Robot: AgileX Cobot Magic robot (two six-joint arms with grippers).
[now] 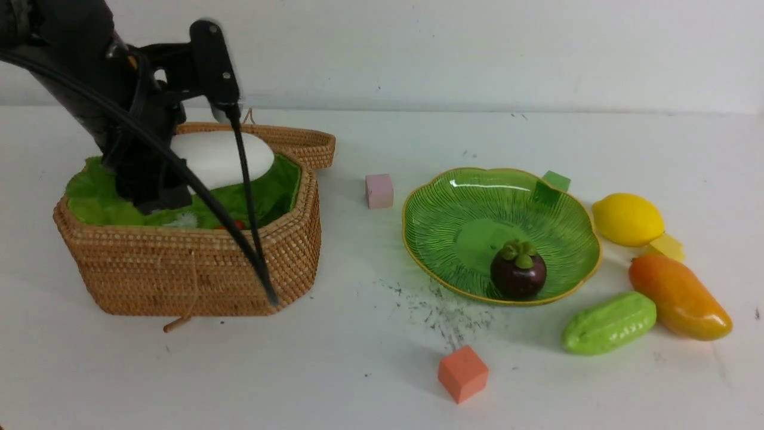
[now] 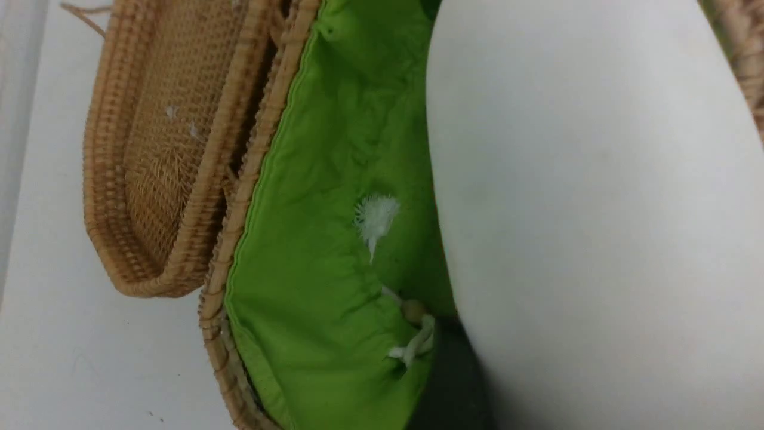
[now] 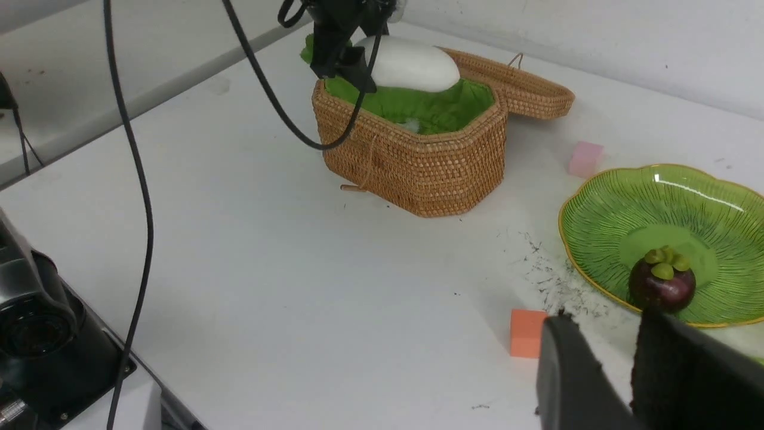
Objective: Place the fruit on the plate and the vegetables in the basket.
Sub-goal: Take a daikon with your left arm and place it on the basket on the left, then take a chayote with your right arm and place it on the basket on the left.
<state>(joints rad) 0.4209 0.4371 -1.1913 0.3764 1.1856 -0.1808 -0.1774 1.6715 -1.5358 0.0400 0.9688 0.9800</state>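
Left gripper (image 1: 156, 194): we see it clasping the white radish (image 1: 218, 156), jaws wide, low over the basket (image 1: 197, 269).
Right gripper (image 3: 632, 370): narrow gap, empty, high above the table.
Plate: holds the mangosteen (image 1: 518, 272).
Tabletop (image 1: 358, 370): lemon (image 1: 627, 219), mango (image 1: 680, 297) and gourd (image 1: 609, 322) lie just right of the plate.

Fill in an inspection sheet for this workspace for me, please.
Surface: white table, dark specks before the plate.
Job's things: mangosteen on the plate; lemon, mango and gourd on the table to its right; radish at the open basket's top.
Clutter: pink cube, green cube, yellow cube, orange cube.
Grippers: left gripper clasping the radish; right gripper open, empty.
Cables: black cables hang across the basket's front.
Surroundings: white wall; dark equipment beyond the table's edge.
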